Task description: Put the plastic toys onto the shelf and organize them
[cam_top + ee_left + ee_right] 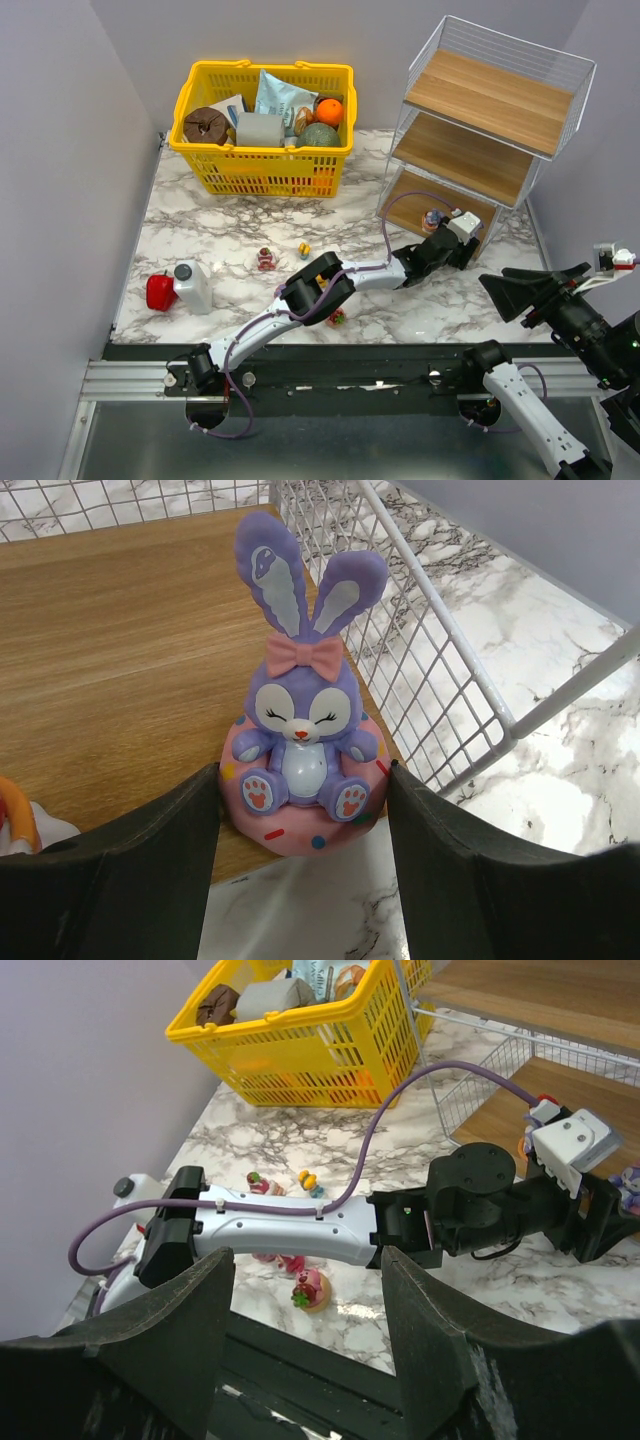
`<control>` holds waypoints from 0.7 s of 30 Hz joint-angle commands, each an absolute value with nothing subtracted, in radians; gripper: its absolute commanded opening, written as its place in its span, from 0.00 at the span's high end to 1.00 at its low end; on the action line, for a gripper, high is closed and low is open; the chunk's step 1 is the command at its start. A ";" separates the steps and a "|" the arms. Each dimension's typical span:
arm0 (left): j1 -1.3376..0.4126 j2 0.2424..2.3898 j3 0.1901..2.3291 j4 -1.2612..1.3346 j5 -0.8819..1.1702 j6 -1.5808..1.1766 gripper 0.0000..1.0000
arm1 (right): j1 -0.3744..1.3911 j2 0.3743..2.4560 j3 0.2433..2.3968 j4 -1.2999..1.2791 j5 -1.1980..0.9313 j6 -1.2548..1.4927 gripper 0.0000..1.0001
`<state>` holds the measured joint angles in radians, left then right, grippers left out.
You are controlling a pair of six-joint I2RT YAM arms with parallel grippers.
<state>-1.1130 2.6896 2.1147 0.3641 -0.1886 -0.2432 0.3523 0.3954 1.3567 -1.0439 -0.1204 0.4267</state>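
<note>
The shelf (487, 100) stands at the back right. My left gripper (466, 244) reaches to the front edge of its bottom board (120, 660). In the left wrist view the gripper (304, 768) has a fingertip against each side of the pink doughnut base of a purple bunny toy (300, 730), which stands upright on the board's edge by the wire side. Another toy (432, 217) stands on that board to its left. Loose toys lie on the table: a pink one (265, 259), a yellow one (303, 250) and one under the left arm (337, 317). My right gripper (308, 1255) is open and empty, held high at the right.
A yellow basket (200, 160) of groceries stands at the back. A red pepper-like object (160, 290) and a white bottle (192, 287) stand at the front left. The left arm (290, 1230) stretches across the front of the table. Grey walls close in both sides.
</note>
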 commanded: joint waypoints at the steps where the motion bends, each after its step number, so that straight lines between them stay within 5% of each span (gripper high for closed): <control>1: -1.111 2.697 2.117 0.377 -0.169 -0.236 0.36 | 0.353 0.403 1.377 -1.071 -0.107 0.426 0.32; 9: -1.103 2.691 2.105 0.374 -0.147 -0.232 0.15 | 0.353 0.400 1.376 -1.077 -0.098 0.422 0.31; 21: -1.120 2.646 2.002 0.457 -0.170 -0.239 0.17 | 0.354 0.396 1.359 -1.078 -0.084 0.417 0.31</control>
<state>-1.1080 2.6862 2.0708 0.4362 -0.1635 -0.2333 0.3523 0.3954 1.3567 -1.0458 -0.1112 0.4263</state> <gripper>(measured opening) 0.845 0.688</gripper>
